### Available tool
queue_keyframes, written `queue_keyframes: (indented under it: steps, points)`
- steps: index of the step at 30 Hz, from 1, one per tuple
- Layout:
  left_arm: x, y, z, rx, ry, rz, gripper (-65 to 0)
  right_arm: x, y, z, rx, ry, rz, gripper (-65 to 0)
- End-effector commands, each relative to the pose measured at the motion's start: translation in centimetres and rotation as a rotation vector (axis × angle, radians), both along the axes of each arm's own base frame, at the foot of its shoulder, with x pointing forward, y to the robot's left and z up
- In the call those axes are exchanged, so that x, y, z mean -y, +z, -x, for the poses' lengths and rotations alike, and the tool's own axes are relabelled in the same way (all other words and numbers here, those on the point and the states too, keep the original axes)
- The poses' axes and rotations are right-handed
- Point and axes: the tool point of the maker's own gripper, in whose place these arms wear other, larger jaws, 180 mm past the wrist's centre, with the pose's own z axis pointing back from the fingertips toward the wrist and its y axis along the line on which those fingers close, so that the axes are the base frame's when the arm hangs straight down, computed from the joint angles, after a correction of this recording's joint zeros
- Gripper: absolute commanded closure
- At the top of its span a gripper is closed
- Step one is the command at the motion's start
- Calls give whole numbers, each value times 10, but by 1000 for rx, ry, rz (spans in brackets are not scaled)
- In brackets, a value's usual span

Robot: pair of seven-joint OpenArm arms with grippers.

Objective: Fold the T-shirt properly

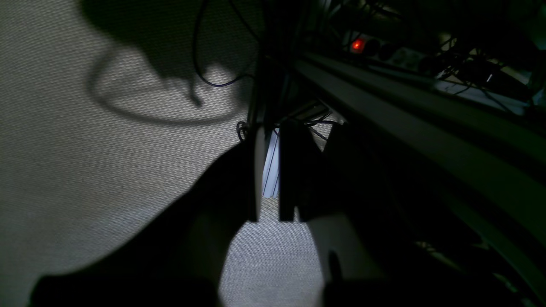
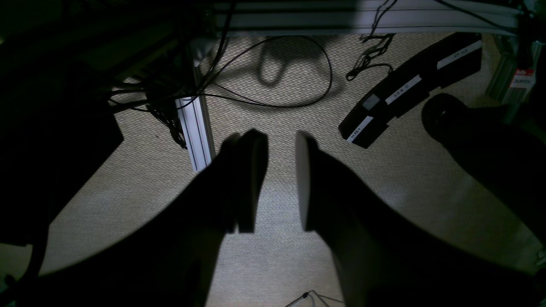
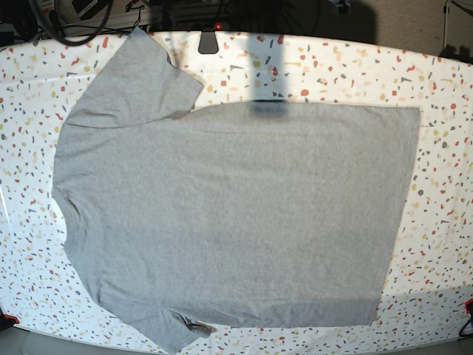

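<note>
The grey T-shirt [image 3: 236, 214] lies spread flat on the speckled white table [image 3: 355, 66] in the base view, plain side up. Its collar end points left, its sleeves point to the far and near edges of the table, and its hem is at the right. Neither arm shows in the base view. In the left wrist view my left gripper [image 1: 273, 136] hangs over beige carpet, its jaws a narrow gap apart with nothing between them. In the right wrist view my right gripper [image 2: 279, 140] is open wider, also empty, over the same carpet. The shirt shows in neither wrist view.
Under the table are aluminium frame bars [image 2: 198, 128], loose black cables [image 2: 294, 102] and a black bar with white labels [image 2: 409, 89]. A power strip with a red light [image 1: 358, 44] sits behind a rail. A dark clip [image 3: 208, 42] rests at the table's far edge.
</note>
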Motion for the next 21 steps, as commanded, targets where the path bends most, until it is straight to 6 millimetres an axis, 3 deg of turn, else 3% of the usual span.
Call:
queue_keyframes:
  steps: [1, 16, 21]
  points:
    - [0, 1, 2, 2, -1, 3, -72, 2, 0, 1, 5, 2, 5, -167]
    - [-1, 1, 8, 1, 2, 0, -71, -2, 0, 5, -5, 5, -19, -167]
    - [-1, 2, 13, -2, 2, -1, -71, 6, 1, 10, 15, 17, -7, -167]
